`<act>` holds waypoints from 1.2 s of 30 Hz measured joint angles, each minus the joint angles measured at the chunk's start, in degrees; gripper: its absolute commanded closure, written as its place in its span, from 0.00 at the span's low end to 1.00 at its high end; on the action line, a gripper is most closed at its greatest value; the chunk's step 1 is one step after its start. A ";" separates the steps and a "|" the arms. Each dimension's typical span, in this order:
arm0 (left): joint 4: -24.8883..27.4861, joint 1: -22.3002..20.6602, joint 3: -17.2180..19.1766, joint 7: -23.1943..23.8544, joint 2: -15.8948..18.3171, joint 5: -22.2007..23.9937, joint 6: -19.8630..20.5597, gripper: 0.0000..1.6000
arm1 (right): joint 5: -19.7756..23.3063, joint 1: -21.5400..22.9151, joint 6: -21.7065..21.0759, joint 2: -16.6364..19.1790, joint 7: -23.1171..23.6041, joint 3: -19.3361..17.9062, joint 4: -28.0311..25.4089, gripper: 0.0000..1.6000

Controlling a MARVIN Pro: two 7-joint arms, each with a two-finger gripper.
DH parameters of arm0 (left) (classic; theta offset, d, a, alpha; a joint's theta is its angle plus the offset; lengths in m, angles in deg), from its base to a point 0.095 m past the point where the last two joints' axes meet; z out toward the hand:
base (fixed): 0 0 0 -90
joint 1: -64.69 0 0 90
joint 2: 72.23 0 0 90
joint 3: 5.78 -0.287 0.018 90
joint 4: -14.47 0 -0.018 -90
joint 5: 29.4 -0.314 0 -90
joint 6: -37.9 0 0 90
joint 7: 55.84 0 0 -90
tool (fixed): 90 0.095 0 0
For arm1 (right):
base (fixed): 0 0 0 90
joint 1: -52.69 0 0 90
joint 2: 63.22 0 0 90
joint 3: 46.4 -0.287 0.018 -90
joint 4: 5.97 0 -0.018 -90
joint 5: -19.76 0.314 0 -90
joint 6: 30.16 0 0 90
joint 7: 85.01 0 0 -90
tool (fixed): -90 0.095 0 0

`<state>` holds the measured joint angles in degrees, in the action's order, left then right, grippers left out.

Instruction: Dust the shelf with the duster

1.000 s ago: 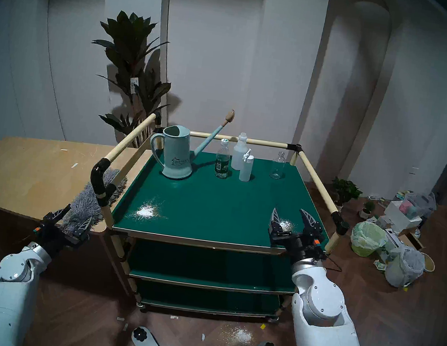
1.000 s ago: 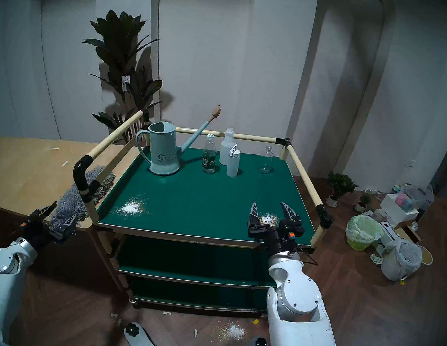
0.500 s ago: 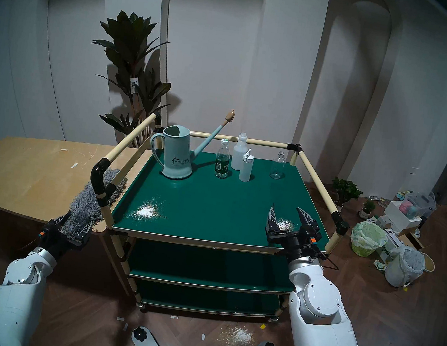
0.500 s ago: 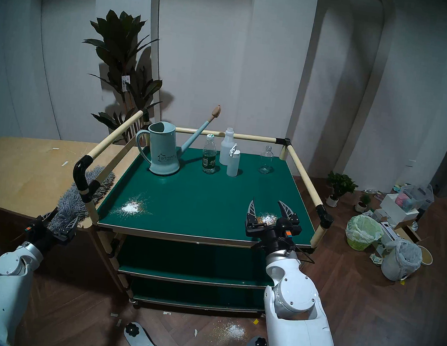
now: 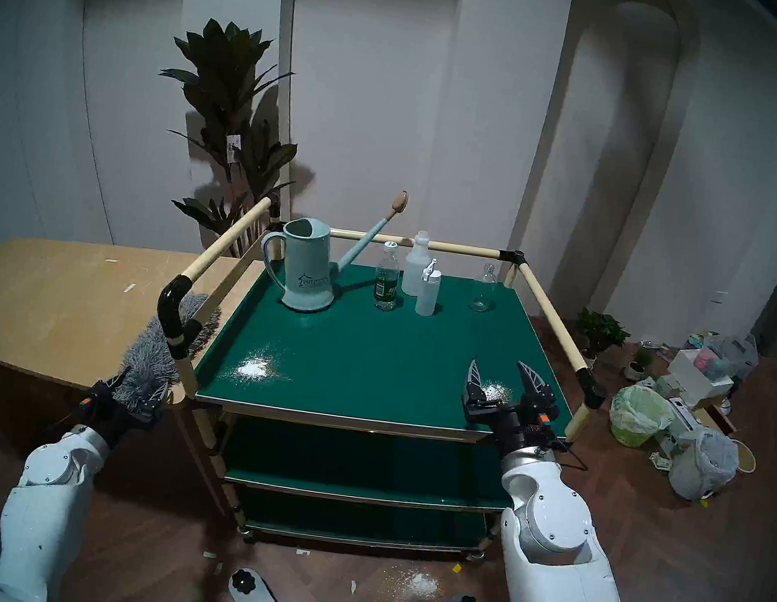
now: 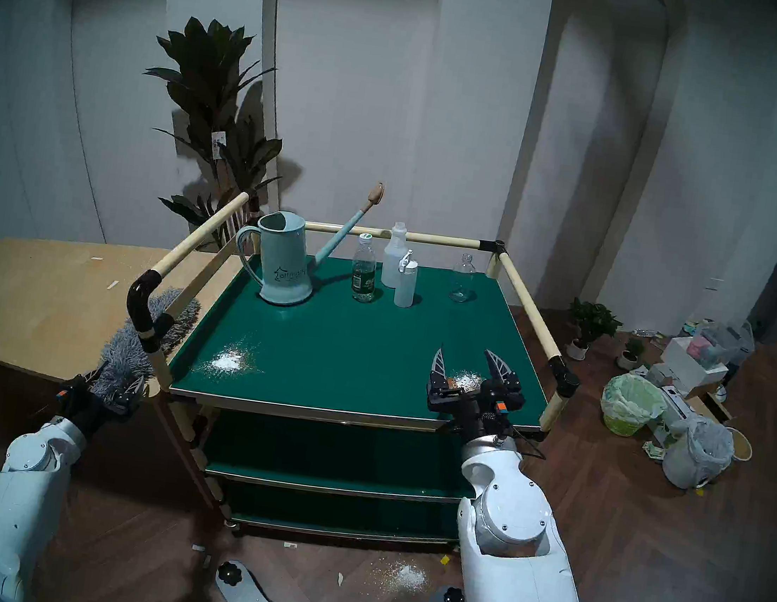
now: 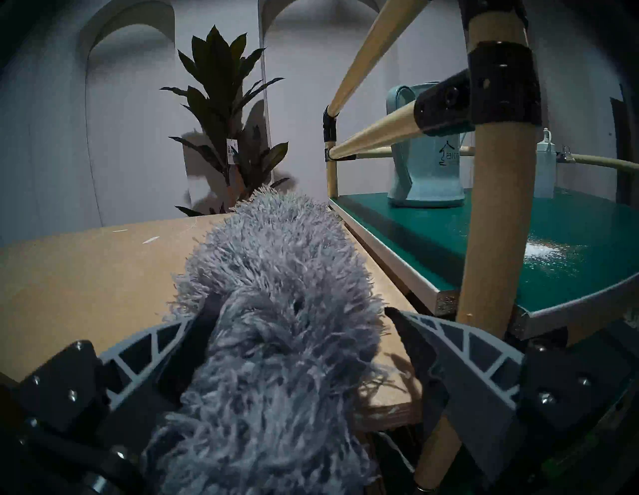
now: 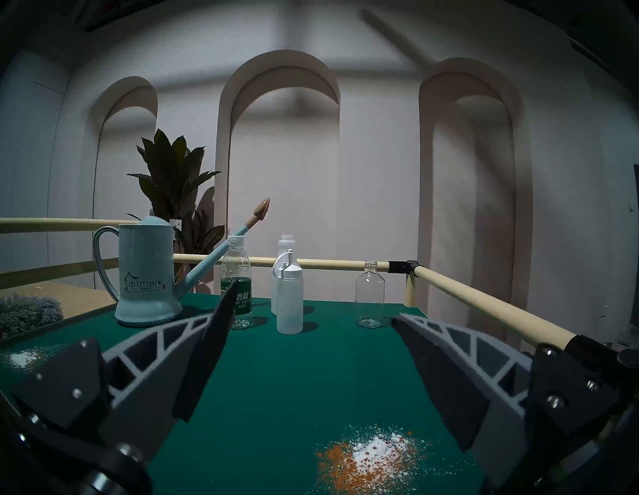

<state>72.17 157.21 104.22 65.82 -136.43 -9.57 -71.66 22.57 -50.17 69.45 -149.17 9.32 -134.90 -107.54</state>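
In the head views the duster (image 5: pixel 158 351) lies on the tan worktop (image 5: pixel 48 292) beside the shelf (image 5: pixel 369 354), its near end between the left gripper (image 5: pixel 139 387) jaws. The left wrist view shows those jaws spread wide around the fluff, not pinching it. In the right wrist view the right gripper (image 8: pixel 311 311) hangs over the shelf's powder (image 8: pixel 373 453), jaws wide apart and empty.

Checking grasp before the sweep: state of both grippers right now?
Left gripper: open, fingers on either side of the duster, not clamped.
Right gripper: open, empty, above the shelf.
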 measured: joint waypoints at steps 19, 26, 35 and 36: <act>0.46 -0.35 -0.07 0.76 0.36 0.82 1.78 0.04 | 0.23 -0.33 0.39 -0.13 -0.92 0.55 -0.37 0.00; 0.53 -0.40 -0.42 -0.44 0.35 0.20 4.03 0.06 | 0.88 -0.38 0.48 -0.11 -0.79 0.41 -0.44 0.00; 0.55 -0.43 -0.70 -0.75 0.35 -0.18 5.56 0.27 | 1.28 -0.42 0.53 -0.05 -0.73 0.03 -0.46 0.00; 0.59 -0.42 -0.70 -0.80 0.35 -0.20 5.66 0.30 | 1.31 -0.42 0.53 -0.04 -0.72 -0.01 -0.46 0.00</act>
<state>72.76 156.79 103.52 65.02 -136.08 -9.77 -66.00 23.89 -50.60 69.98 -149.21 8.61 -134.91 -108.00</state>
